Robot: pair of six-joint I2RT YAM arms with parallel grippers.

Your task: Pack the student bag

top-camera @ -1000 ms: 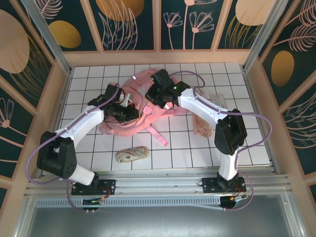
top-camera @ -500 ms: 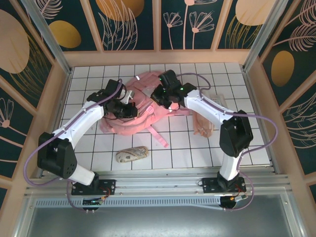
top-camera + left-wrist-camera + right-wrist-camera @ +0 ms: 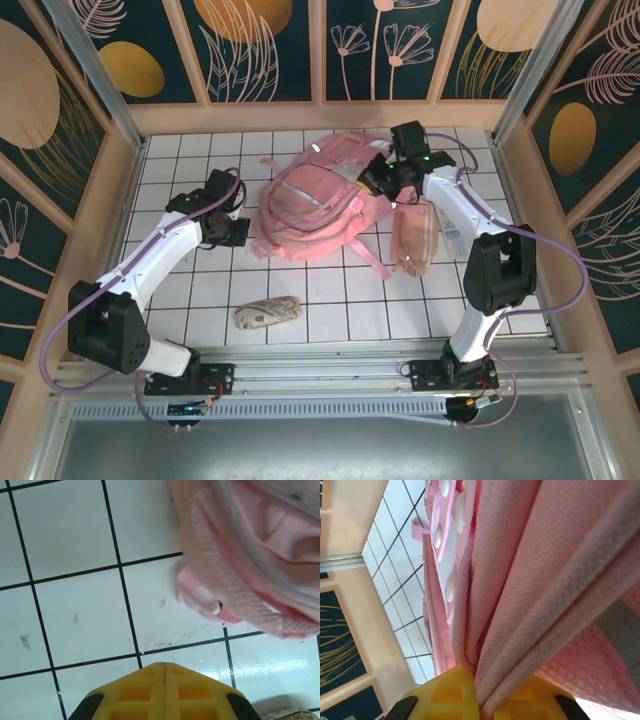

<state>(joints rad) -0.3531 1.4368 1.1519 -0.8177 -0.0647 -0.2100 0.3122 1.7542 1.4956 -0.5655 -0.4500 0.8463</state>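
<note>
We see the student bag [image 3: 310, 205] lying on the back middle of the tiled table [image 3: 340, 310], its upper end close to the back wall [image 3: 320, 117] — bare tiles lie open to the left and along the front. A peach pouch [image 3: 415, 240] lies just beside its right edge, and a patterned pouch [image 3: 267, 313] sits well apart near the front. Our right gripper [image 3: 476, 682] is clamped on a fold of the bag's pink fabric. Our left gripper [image 3: 164, 672] has its jaws pressed together on nothing — over bare tile, just beside the bag's left edge.
</note>
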